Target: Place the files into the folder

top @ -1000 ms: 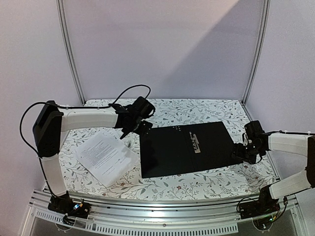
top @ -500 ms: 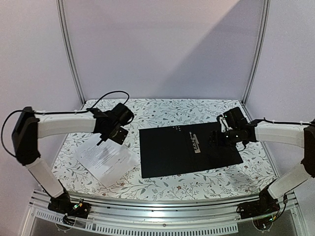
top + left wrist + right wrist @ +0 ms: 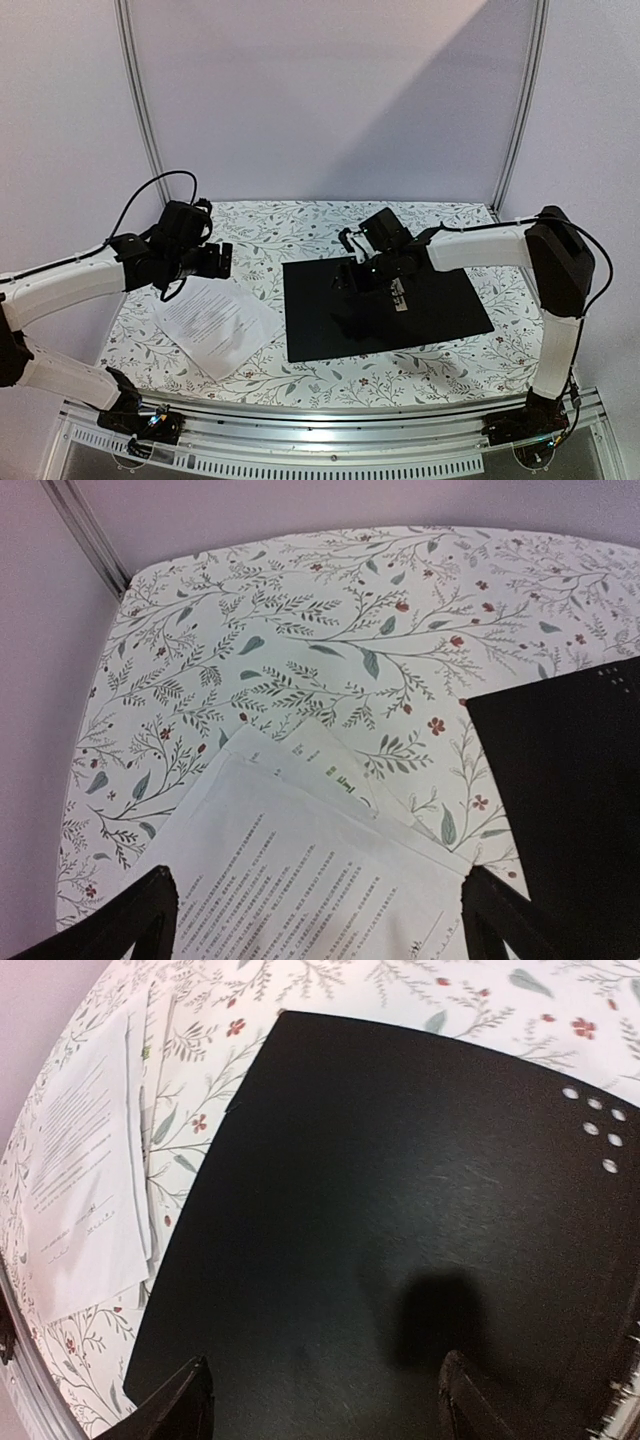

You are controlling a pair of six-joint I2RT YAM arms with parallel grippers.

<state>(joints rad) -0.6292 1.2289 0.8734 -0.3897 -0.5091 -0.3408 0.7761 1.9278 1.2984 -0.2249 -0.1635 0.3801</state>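
One black folder (image 3: 400, 325) — at least two stacked sheets (image 3: 215, 320) beside

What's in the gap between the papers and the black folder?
Just a bare strip of flowery tablecloth separates the papers and the folder, clearest in the left wrist view.

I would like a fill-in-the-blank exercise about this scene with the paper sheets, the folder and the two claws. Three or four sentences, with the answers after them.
1. The files lie on the robot's ____ side of the folder.
2. The folder lies open, and its inside is ____ in colour.
3. The right claw hovers over the ____.
4. The left claw, open near the files, holds ____.

Missing words: left; black; folder; nothing.
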